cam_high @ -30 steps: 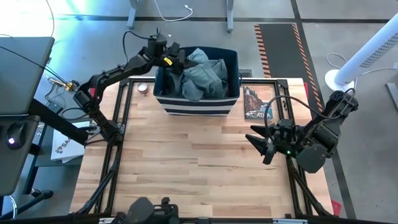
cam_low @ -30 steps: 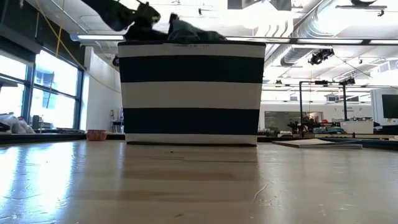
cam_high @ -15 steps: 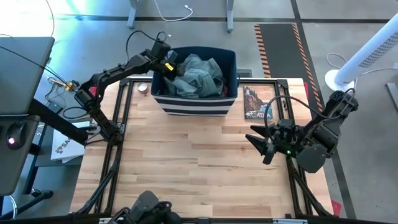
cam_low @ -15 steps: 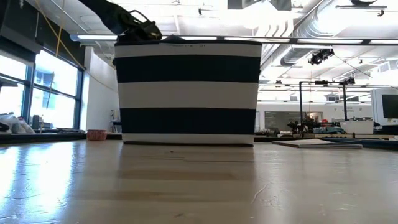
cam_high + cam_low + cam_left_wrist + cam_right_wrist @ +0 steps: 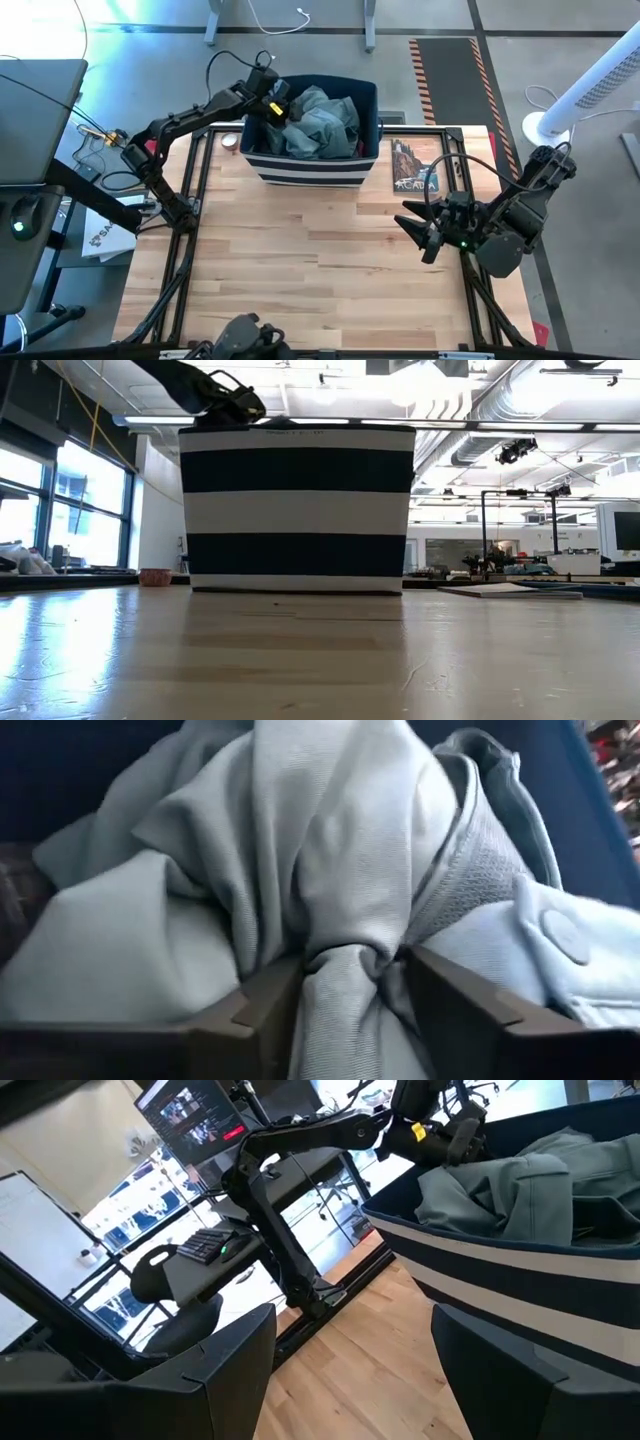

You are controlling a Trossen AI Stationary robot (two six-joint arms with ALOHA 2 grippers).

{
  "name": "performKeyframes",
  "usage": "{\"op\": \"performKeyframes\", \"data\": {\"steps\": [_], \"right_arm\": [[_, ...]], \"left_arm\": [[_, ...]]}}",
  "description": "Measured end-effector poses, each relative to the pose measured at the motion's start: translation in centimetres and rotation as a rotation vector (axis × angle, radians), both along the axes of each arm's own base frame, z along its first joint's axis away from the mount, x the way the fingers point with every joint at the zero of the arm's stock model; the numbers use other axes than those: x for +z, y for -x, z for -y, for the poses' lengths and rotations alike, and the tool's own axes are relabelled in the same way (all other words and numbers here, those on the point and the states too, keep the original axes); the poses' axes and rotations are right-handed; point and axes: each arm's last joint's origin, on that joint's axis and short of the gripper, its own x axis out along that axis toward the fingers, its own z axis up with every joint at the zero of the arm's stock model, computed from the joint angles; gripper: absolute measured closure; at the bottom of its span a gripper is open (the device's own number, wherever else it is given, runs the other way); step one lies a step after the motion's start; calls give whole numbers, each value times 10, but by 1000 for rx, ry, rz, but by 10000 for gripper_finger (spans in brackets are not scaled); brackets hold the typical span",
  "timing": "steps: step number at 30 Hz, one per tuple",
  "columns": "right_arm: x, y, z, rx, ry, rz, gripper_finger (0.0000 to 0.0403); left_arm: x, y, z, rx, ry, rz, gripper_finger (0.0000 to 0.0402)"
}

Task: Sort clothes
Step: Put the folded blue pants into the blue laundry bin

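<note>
High view shows the left gripper (image 5: 277,102) reaching over the left side of the striped bin (image 5: 312,167), which stands at the far edge of the bench (image 5: 300,270). A grey-green shirt (image 5: 320,125) lies bunched inside the bin. Left wrist view shows a twisted fold of that shirt (image 5: 340,990) between the two fingers (image 5: 255,1010), which stand partly apart on either side of it; whether they grip it or only flank it cannot be told. The right gripper (image 5: 418,235) hovers over the right side of the bench, well apart from the bin, fingers (image 5: 225,1355) spread wide and holding nothing. A book (image 5: 414,166) lies just right of the bin.
</note>
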Motion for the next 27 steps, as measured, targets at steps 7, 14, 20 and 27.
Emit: {"op": "performKeyframes", "data": {"steps": [7, 14, 20, 27], "right_arm": [[0, 0, 0, 2, -8, 3, 140], [0, 0, -1, 18, -14, -3, 140], [0, 0, -1, 20, -6, -7, 140], [-2, 0, 0, 20, 8, -22, 140]], "left_arm": [[42, 9, -2, 20, -118, 78, 206], [97, 23, 10, 42, -289, 158, 209], [114, 24, 31, -54, -207, 261, 209], [108, -10, 81, -307, -82, 264, 209]]}}
